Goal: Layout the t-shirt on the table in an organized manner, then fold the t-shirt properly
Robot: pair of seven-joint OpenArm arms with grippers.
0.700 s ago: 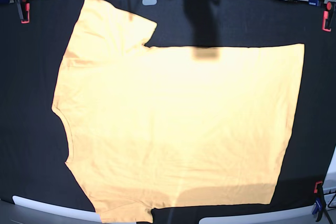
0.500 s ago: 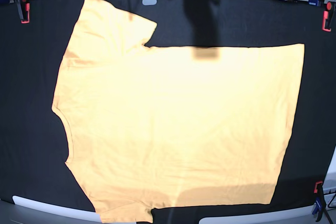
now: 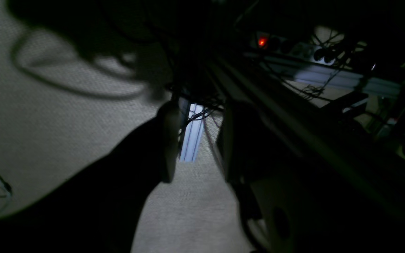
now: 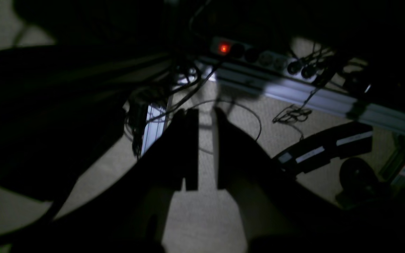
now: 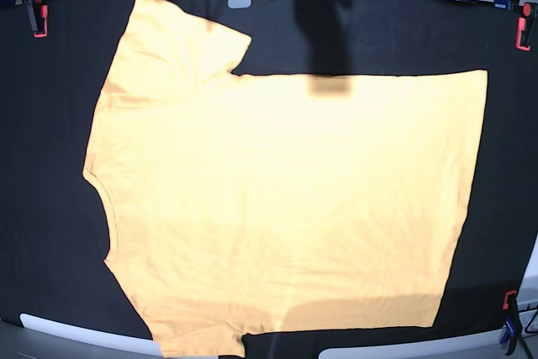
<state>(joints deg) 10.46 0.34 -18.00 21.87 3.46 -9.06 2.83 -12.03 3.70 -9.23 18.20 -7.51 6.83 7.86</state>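
Note:
The pale orange-yellow t-shirt (image 5: 286, 199) lies spread flat on the black table (image 5: 50, 124). Its neckline (image 5: 101, 208) is to the left and its hem (image 5: 471, 199) to the right. One sleeve (image 5: 176, 39) points to the far edge, and the other sleeve (image 5: 202, 342) reaches the near edge. Neither gripper shows in the base view. In the left wrist view, my left gripper (image 3: 199, 116) hangs over carpet floor, open and holding nothing. Seen from the right wrist, my right gripper (image 4: 204, 116) is also off the table, open by a narrow gap that shows bare floor.
Red-and-black clamps (image 5: 38, 10) (image 5: 525, 27) (image 5: 508, 317) grip the table's edges. White panels (image 5: 76, 334) line the near edge. Below the arms are a power strip with a red light (image 4: 223, 47), loose cables (image 4: 290, 112) and a metal rail (image 4: 315, 100).
The t-shirt lies as before. Only a cable past the far left edge has shifted a little.

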